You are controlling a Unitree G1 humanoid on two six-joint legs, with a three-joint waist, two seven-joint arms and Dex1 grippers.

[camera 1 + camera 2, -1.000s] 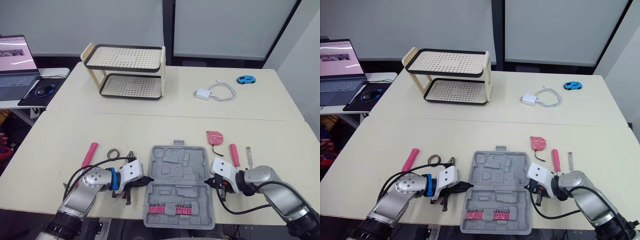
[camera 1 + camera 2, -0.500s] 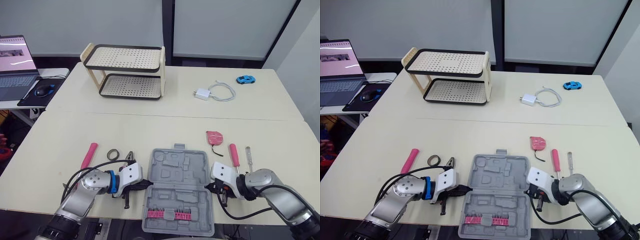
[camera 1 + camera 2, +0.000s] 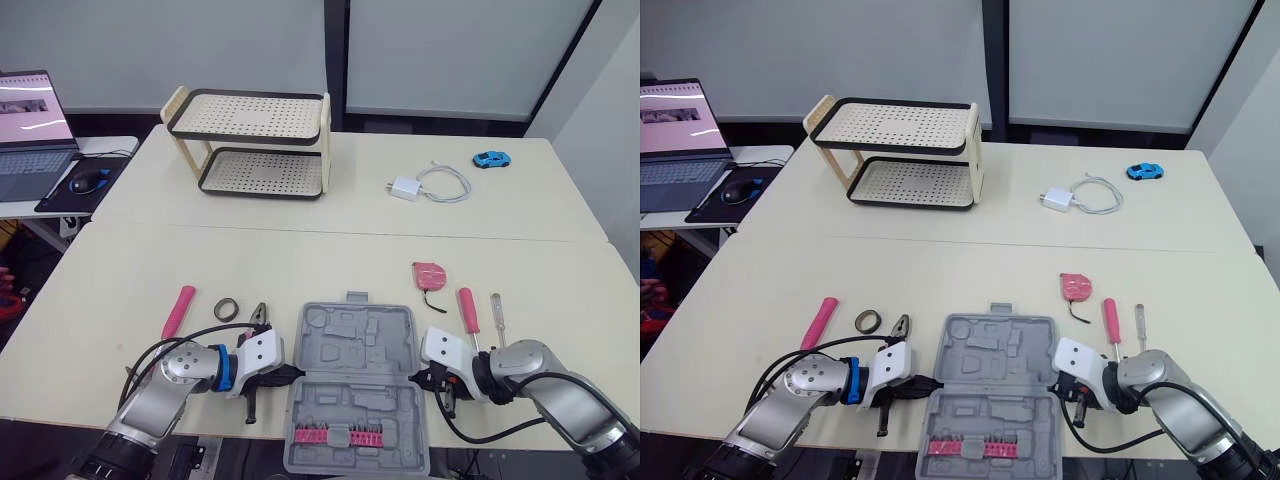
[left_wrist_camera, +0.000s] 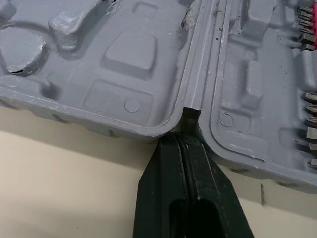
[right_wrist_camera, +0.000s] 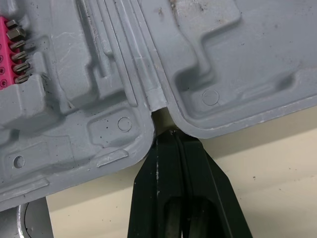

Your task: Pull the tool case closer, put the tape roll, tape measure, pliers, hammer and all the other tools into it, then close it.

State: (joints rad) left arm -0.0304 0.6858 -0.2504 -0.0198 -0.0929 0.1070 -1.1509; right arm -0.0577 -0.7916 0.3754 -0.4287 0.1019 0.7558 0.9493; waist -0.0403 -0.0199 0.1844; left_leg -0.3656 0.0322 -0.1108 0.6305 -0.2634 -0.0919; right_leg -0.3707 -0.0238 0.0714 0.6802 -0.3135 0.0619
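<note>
1. One open tool case (image 3: 358, 385) is seen at the near edge of the surface (image 3: 300, 250), with the left hand (image 4: 185, 142) at its 9 o'clock and the right hand (image 5: 171, 135) at 3 o'clock.
2. Both hands are shut, tips at the hinge.
3. One tape roll (image 3: 226, 307), one pliers (image 3: 260, 314) and one tape measure (image 3: 431, 273) are counted outside it.
</note>
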